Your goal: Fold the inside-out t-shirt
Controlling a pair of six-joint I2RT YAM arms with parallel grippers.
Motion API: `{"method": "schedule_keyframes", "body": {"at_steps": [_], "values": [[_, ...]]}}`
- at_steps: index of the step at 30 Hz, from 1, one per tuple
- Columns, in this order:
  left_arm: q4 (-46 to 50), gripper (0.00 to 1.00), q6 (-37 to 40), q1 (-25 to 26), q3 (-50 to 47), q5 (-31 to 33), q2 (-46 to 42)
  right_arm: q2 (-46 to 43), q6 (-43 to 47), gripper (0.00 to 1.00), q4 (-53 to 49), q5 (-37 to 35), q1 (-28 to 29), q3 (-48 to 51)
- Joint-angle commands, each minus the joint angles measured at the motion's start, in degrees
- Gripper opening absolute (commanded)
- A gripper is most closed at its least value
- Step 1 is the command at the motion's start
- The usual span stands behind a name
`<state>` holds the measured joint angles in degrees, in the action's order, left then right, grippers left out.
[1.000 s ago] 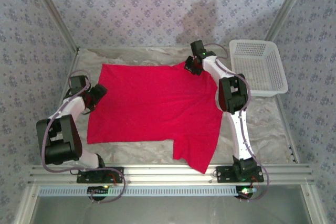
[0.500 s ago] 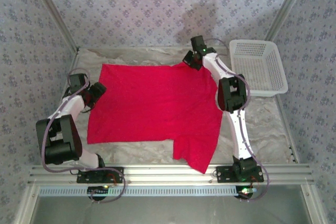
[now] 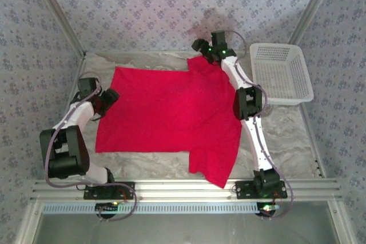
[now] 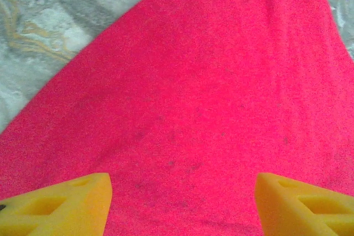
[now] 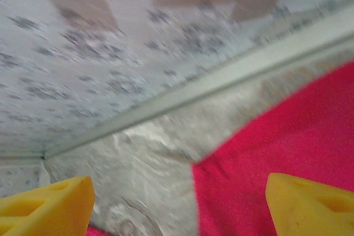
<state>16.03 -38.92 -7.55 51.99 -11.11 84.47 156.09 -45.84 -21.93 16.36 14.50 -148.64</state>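
The inside-out t-shirt, bright red, lies spread flat on the marbled table, one sleeve reaching toward the near edge. My left gripper sits at the shirt's left edge. In the left wrist view it is open, its yellow fingertips wide apart just above the red fabric. My right gripper hovers by the shirt's far right corner, near the back wall. In the right wrist view it is open with nothing between its fingers, over bare table beside the shirt's corner.
A white plastic basket stands at the back right, beside the right arm. Patterned walls close in the back and sides. An aluminium rail runs along the near edge. Bare table shows right of the shirt.
My right gripper has opened, let go of the shirt's far right corner and moved back toward the wall. That corner now lies farther back. The left gripper barely moved.
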Motion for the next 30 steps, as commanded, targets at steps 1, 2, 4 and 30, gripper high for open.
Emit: {"method": "schedule_keyframes", "body": {"at_steps": [1,2,4,30], "values": [[1.29,0.69,-0.48,2.04,3.01,-0.40,-0.33,-9.11,1.78,0.81,-2.68,3.36,-0.12,10.49],[1.21,0.69,-0.77,2.78,3.33,-0.47,-0.29,-11.75,2.69,0.79,-1.98,3.11,-0.14,14.98],[1.03,0.69,-1.45,4.98,3.95,-0.13,0.04,-16.46,5.63,0.77,-1.77,1.78,0.06,22.55],[-3.57,0.64,-1.26,5.86,38.29,-2.24,43.59,1.00,2.44,0.59,-9.27,-1.20,-5.47,6.41]]}}
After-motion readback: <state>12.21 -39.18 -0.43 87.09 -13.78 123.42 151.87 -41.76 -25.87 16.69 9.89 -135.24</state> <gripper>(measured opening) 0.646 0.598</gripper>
